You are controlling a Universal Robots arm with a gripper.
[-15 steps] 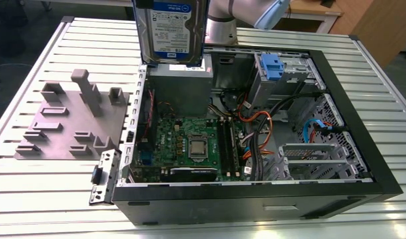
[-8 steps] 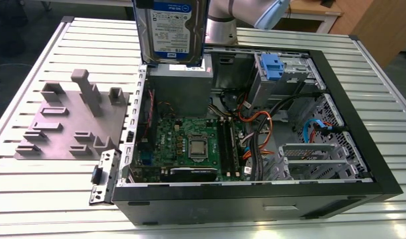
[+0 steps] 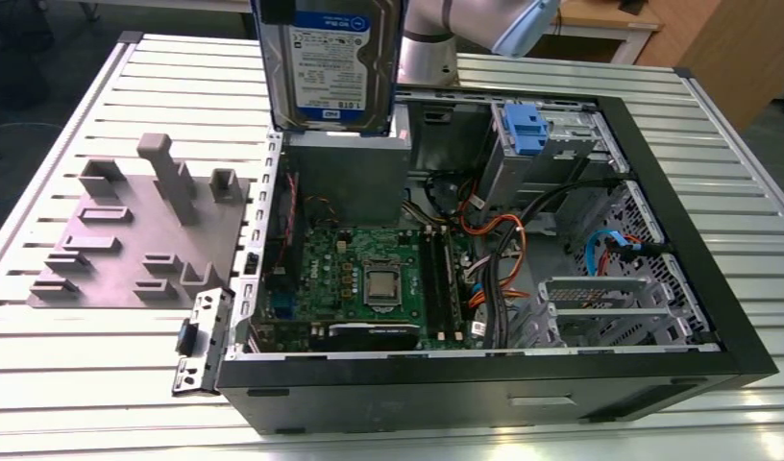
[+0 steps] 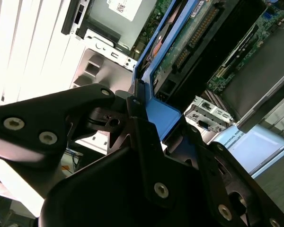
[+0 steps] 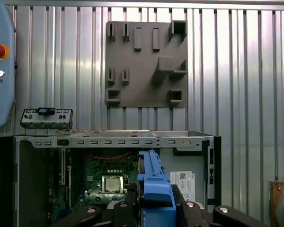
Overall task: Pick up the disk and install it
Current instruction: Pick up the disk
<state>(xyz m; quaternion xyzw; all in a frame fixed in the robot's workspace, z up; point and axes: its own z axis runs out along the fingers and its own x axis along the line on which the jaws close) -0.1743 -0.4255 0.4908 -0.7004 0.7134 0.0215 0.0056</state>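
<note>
Hanging over the open computer case (image 3: 699,240) is one disk (image 3: 330,62), stood on end with its long axis vertical and its labelled face turned toward the exterior view. One arm (image 3: 476,29) comes in behind it. One grey pegged plate (image 3: 123,240) lies on the slatted table (image 3: 59,384), just beside the case on the exterior view's left. In the second wrist view the gripper (image 4: 161,113) has its jaws clamped on the blue frame (image 4: 168,120) at one end of the disk, which runs straight out from between them toward the case's circuit board (image 3: 366,279).
</note>
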